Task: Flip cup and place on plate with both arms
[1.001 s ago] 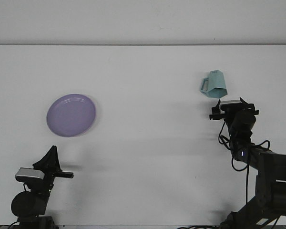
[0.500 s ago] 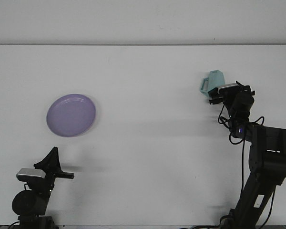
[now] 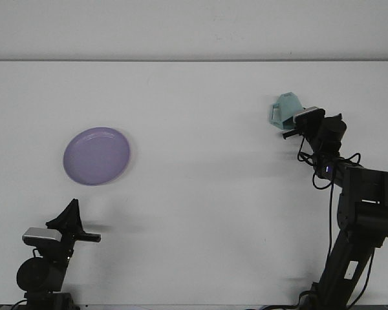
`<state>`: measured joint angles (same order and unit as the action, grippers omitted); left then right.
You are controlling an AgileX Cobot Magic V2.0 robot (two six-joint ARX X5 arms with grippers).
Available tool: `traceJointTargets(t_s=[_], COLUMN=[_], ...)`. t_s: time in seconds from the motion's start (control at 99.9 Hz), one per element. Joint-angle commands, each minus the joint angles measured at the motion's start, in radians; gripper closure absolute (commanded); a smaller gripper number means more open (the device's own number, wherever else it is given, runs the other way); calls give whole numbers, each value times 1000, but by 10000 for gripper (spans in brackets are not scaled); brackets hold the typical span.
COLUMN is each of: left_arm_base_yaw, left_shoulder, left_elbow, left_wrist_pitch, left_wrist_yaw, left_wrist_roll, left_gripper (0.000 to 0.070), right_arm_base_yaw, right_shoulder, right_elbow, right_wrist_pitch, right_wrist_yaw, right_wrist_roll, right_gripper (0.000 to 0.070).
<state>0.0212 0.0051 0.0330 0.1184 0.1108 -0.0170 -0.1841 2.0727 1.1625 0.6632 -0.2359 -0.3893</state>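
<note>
The teal cup [image 3: 285, 107] sits at the table's [image 3: 207, 194] two o'clock, its lower right side covered by the right gripper [image 3: 296, 120]. Whether those fingers clasp it is impossible to tell, as the wrist camera hides them. The purple plate [image 3: 96, 155] lies at nine o'clock, bare tabletop between them. The left gripper [image 3: 70, 216], at seven o'clock, shows dark fingers, gap unclear.

The table [image 3: 200, 213] lies bare between the plate [image 3: 96, 155] on the left and the cup [image 3: 284, 108] far right, so a wide open lane runs across the middle. The right gripper [image 3: 296, 124] crowds the cup's near side; the left gripper [image 3: 70, 216] sits low, below the plate.
</note>
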Motion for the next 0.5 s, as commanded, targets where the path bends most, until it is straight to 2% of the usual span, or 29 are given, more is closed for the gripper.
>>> traceJointTargets(t_s=[0.0,0.28,0.49], left_arm_base_yaw=[-1,-1,-1], left_shoulder=[-2,-2,-2], left_elbow=[-19,-19,-19], left_wrist_pitch=[14,18,18], left_wrist_yaw=[1,1,1], left_wrist_roll=[-2,-2,-2], left_gripper=[688,688,688], right_arm_base_yaw=[1,28,50], right_shoulder=[28,-65,-251], right_elbow=[19,19,19], right_wrist_pitch=[16,-51,-306], right_wrist_yaw=[-1,-1,3], right_wrist_roll=[3,85,175], right_gripper=[699,699,699])
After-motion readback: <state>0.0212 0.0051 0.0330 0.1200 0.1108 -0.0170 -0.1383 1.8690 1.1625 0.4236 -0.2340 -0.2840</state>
